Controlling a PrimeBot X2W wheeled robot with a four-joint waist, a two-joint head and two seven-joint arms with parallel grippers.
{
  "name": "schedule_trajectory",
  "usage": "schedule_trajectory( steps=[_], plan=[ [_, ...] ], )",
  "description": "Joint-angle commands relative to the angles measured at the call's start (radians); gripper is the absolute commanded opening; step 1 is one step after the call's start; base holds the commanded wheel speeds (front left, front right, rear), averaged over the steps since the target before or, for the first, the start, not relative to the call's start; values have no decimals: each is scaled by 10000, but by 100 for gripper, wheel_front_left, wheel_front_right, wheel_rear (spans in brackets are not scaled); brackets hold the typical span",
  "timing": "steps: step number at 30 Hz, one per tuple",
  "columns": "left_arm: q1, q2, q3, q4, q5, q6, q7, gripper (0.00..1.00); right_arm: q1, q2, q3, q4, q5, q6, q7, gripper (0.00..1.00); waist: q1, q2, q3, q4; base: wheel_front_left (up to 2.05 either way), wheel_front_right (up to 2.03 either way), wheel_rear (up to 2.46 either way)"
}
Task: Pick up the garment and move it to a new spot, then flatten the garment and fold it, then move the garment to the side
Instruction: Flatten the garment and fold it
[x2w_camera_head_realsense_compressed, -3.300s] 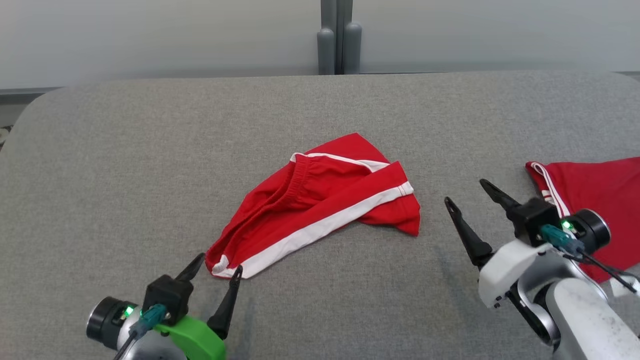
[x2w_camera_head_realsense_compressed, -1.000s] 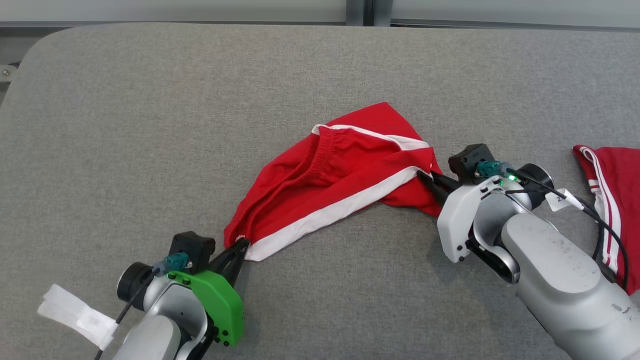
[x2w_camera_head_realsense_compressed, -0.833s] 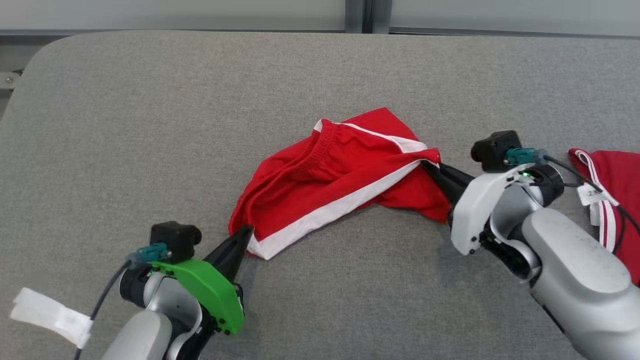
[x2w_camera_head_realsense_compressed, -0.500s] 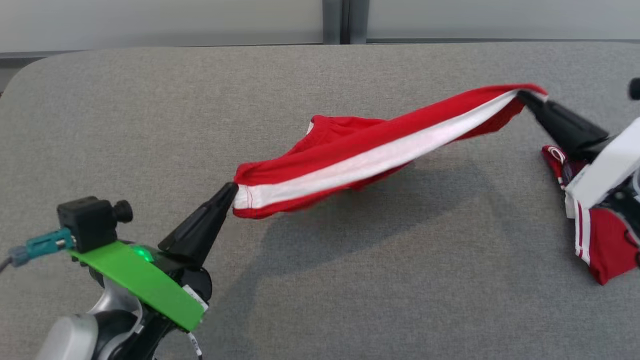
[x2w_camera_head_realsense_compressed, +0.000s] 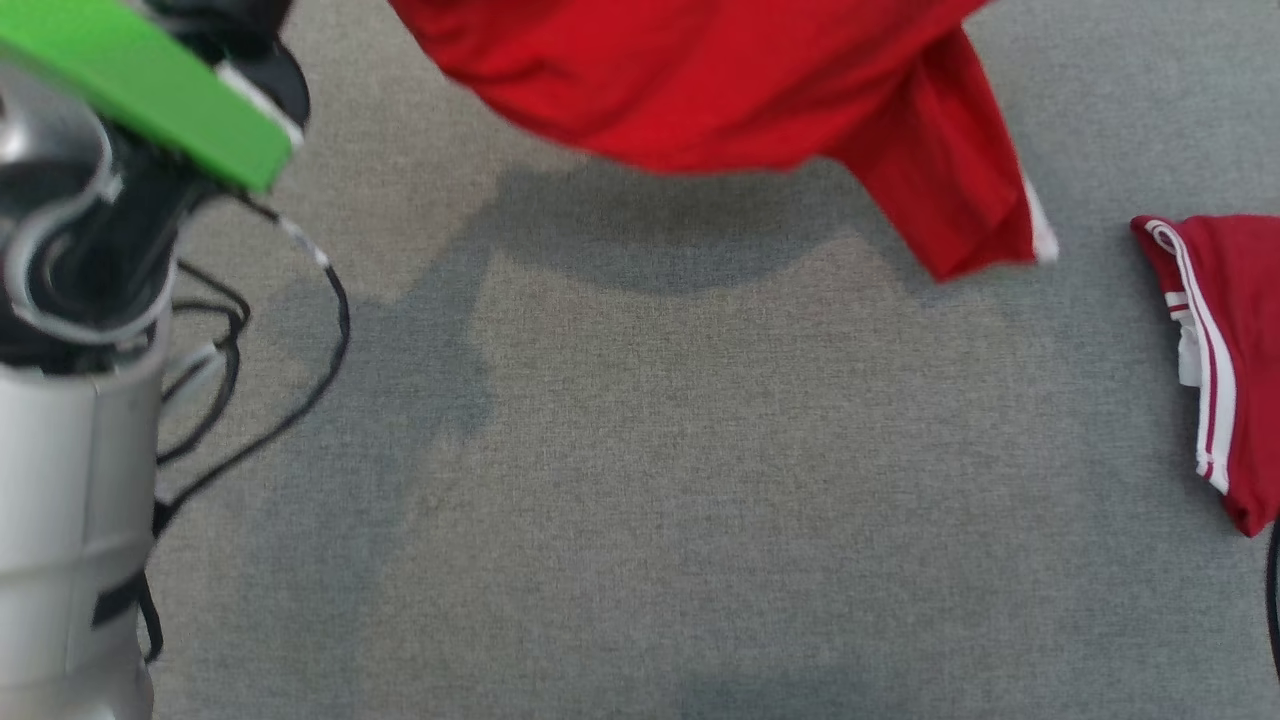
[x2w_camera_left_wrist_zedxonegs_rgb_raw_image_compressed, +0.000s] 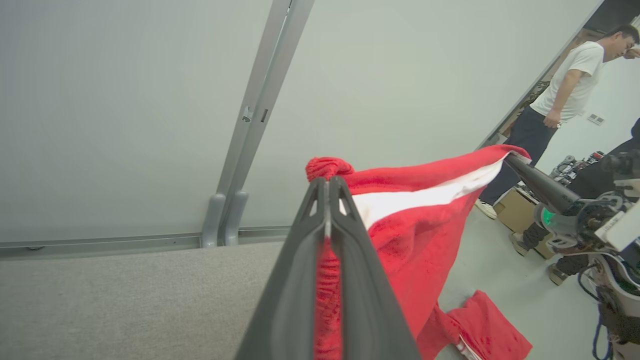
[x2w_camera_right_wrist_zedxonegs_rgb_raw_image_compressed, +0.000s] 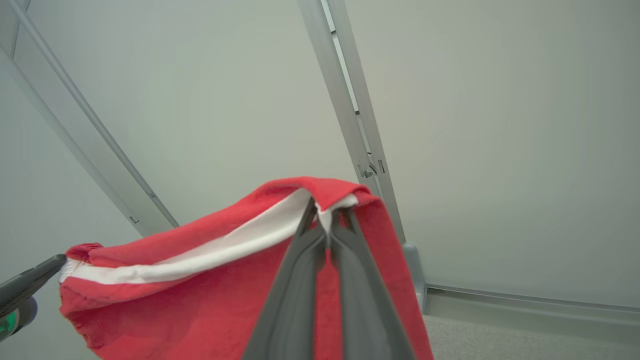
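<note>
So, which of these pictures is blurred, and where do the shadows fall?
Head view: the hanging garment is motion-blurred and casts a soft shadow on the grey table. Both wrist views: sharp, evenly lit, no glare.

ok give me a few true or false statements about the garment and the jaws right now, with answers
The left jaws are shut on the garment. True.
The right jaws are open and empty. False: they are shut on the garment's other end.
The garment has a blue band. False: its stripe is white.
A second red garment lies on the table. True.
Nobody else is around. False: a person stands in the background.
</note>
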Motion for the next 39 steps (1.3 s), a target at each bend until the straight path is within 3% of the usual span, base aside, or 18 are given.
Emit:
schedule_trajectory(
  steps=[1,7,10,15,20,26,33,36,39],
  plan=[
    [-1001,-102,68,758,382,-29,-264,0,-729,381,17,534,-499,-2,-317,0,-1,0,1103,170,0,0,0],
    [-4334,-555,337,4060,1671,-191,-2282,0,-3328,1755,55,2809,-2329,-2,-2331,0,-1,0,2075,26,0,0,0],
    [-5212,-638,355,5430,2235,-528,-3593,0,-3900,2191,97,3884,-2855,-3,-3541,0,-1,0,2413,-120,0,0,0],
    [-4929,-820,205,7278,2343,-1232,-4891,0,-3286,2505,995,5148,-2503,-3,-4268,0,-1,0,2553,-330,0,0,0],
    [-3854,-743,-185,7799,1879,-1541,-5069,0,-2020,2223,2194,4890,-1385,-2,-4131,0,-1,0,2509,-458,0,0,0],
    [-1362,-168,-982,6564,571,-1585,-4721,0,555,895,3100,3338,510,-2,-3598,0,-1,0,2214,-485,0,0,0],
    [1670,696,-1011,4372,-825,-1585,-4427,0,3463,-405,2707,1551,1979,-3,-3226,0,-1,0,1063,-406,0,0,0],
    [2948,921,-893,3241,-1142,-1327,-4303,0,4711,-755,2367,702,2412,-5,-3057,0,-1,0,497,-363,0,0,0],
    [4976,1317,-1059,1595,-1175,-678,-4081,0,6503,-1055,1832,-345,2674,-8,-2860,0,-1,0,-237,-341,0,0,0]
  ],
)
